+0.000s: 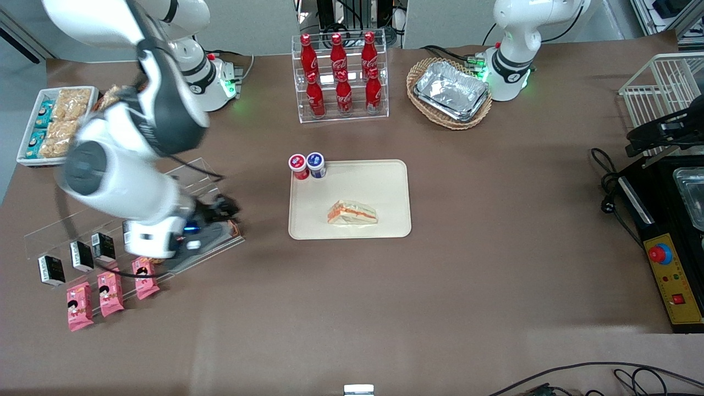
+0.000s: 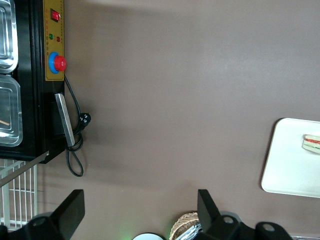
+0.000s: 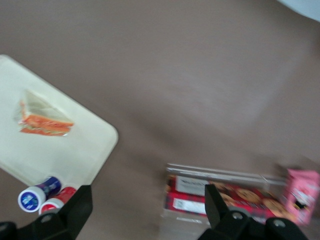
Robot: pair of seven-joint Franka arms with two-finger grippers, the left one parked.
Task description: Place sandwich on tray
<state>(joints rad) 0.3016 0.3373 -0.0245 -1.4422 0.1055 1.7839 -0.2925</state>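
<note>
The sandwich (image 1: pixel 352 213), a wrapped white-bread wedge with orange-red and green stripes, lies on the cream-beige tray (image 1: pixel 379 181) at mid-table. Both also show in the right wrist view, the sandwich (image 3: pixel 44 120) on the tray (image 3: pixel 75 150), and in the left wrist view, the sandwich (image 2: pixel 311 143) on the tray (image 2: pixel 290 165). My right gripper (image 1: pixel 225 212) is away from the tray, toward the working arm's end, high over a clear acrylic shelf (image 1: pixel 209 242). Its fingers stand wide open with nothing between them (image 3: pixel 147 205).
A red-lid jar (image 1: pixel 298 166) and a blue-lid jar (image 1: pixel 315 164) stand at the tray's corner. Pink snack packets (image 1: pixel 110 291) and dark boxes (image 1: pixel 82 256) lie by the shelf. A cola bottle rack (image 1: pixel 341 77), a foil-tray basket (image 1: pixel 451 91) and a white snack tray (image 1: pixel 55 124) stand farther from the camera.
</note>
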